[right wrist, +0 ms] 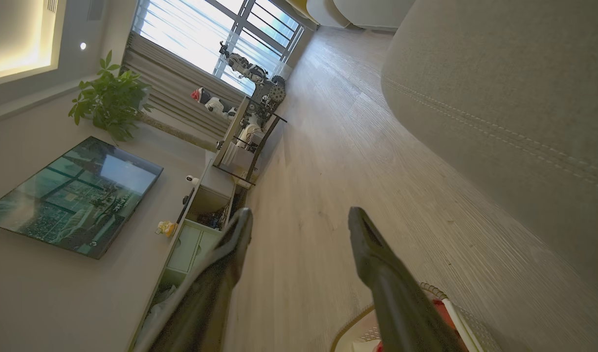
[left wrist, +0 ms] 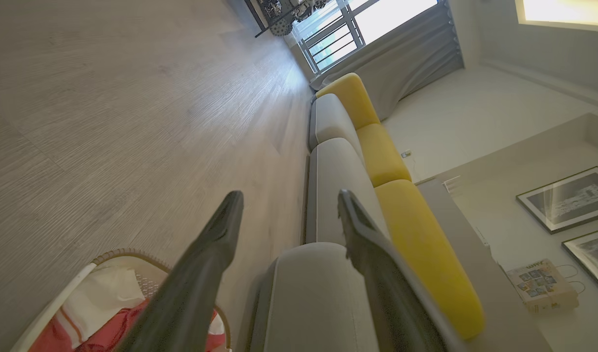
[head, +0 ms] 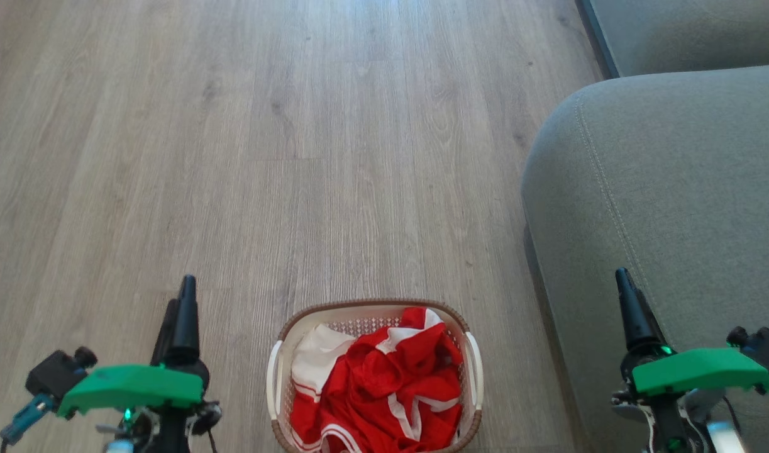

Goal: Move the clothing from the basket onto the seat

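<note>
**Operator:** What surface and room am I in?

**Describer:** You are on a pale wooden plank floor [head: 296,157]. Your left end effector [head: 180,297] and right end effector [head: 626,286] are both raised. Each has its two dark fingers [head: 186,321] spread apart, with nothing between them. The basket [head: 277,377] sits on the floor between the two, just right of your left end effector. The red-and-white clothing [head: 390,384] is heaped inside it. The grey-green seat [head: 673,189] lies behind your right end effector and runs on ahead of it.

**Operator:** What do the wrist views add?

**Describer:** Past your left end effector, the left wrist view shows the seat as the nearest of a row of grey cushions [left wrist: 335,181]. Yellow back cushions [left wrist: 382,151] run beside them. Beyond them are a curtained window [left wrist: 377,24] and framed pictures [left wrist: 567,198] on the wall. Past your right end effector, the right wrist view adds a television [right wrist: 74,195], a leafy plant [right wrist: 110,100] and a low cabinet [right wrist: 196,239].

**Operator:** And the counts?

**Describer:** There is one basket and one heap of clothing; you cannot tell how many pieces are in it. There are two end effectors with four fingers in all. You can count three grey cushions, three yellow back cushions and two framed pictures, plus one television and one plant.
</note>
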